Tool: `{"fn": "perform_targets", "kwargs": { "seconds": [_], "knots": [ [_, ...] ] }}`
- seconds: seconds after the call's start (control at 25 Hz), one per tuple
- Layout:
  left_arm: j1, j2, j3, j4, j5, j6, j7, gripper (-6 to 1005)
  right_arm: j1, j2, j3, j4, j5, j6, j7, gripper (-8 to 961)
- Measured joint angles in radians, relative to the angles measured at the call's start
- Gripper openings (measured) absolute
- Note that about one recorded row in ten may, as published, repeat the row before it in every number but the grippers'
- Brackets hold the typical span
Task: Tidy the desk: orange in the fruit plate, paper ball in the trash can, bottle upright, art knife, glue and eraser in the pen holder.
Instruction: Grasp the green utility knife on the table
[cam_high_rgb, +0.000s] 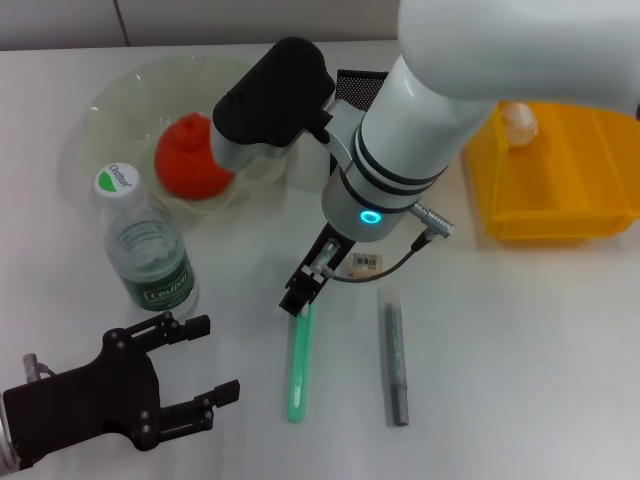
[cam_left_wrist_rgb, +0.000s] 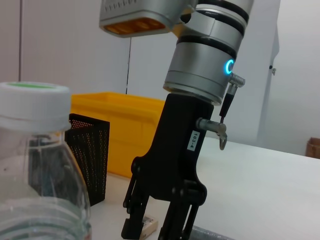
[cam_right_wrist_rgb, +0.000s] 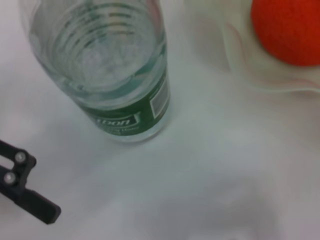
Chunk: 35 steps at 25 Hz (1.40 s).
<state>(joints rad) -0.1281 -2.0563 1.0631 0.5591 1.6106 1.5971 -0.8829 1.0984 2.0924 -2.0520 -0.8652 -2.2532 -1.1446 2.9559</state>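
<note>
- Right hand (cam_high_rgb: 300, 300) hangs fingers-down over the counter (cam_high_rgb: 500, 340), its tips at the upper end of a green stick-like item (cam_high_rgb: 298, 365), probably the art knife or the glue; from above it is not clear whether the jaws have closed on it, so I cannot tell the grip.
- Left hand (cam_high_rgb: 195, 365) rests low at the near left corner, fingers spread and grasping nothing, apparently parked out of the way.
- Just beside the right hand's tips lies the eraser (cam_high_rgb: 366, 263), barcode label up, not yet collected.
- A grey pen-like item (cam_high_rgb: 396, 365) lies parallel to the green one, apart from it.
- Orange (cam_high_rgb: 190, 160) sits inside the fruit plate (cam_high_rgb: 110, 100), so that step looks done.
- Bottle (cam_high_rgb: 145, 245) stands upright near the plate, cap on top, likewise finished.
- A pale crumpled paper ball (cam_high_rgb: 519, 120) shows in the trash can (cam_high_rgb: 560, 215).
- Pen holder (cam_left_wrist_rgb: 90, 155) stands behind the right arm, to the left of the yellow bin; the small items must travel there.
</note>
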Motion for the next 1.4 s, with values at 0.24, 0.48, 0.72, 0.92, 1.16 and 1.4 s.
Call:
{"fn": "perform_targets", "kwargs": {
  "seconds": [0.24, 0.48, 0.72, 0.92, 1.16, 1.4],
  "knots": [
    [-0.001, -0.001, 0.0, -0.001, 0.0, -0.001, 0.002, 772, 0.014, 0.0, -0.011, 0.026, 0.014, 0.01, 0.0, 617],
    [-0.007, -0.001, 0.0, -0.016, 0.0, -0.004, 0.002, 772, 0.015, 0.0, -0.012, 0.028, 0.014, 0.01, 0.0, 616],
    [-0.007, -0.001, 0.0, -0.016, 0.0, -0.013, 0.002, 772, 0.02, 0.0, -0.013, 0.032, 0.014, 0.0, 0.0, 578],
    [-0.008, -0.001, 0.0, -0.016, 0.0, -0.013, 0.002, 772, 0.02, 0.0, -0.013, 0.032, 0.014, -0.001, 0.0, 421],
    [-0.008, -0.001, 0.0, -0.016, 0.0, -0.014, 0.003, 772, 0.02, 0.0, -0.007, 0.032, 0.014, -0.006, 0.0, 388],
    [-0.008, -0.001, 0.0, -0.016, 0.0, -0.014, 0.002, 772, 0.007, 0.0, 0.038, 0.024, 0.014, -0.008, 0.0, 388]
  ]
}}
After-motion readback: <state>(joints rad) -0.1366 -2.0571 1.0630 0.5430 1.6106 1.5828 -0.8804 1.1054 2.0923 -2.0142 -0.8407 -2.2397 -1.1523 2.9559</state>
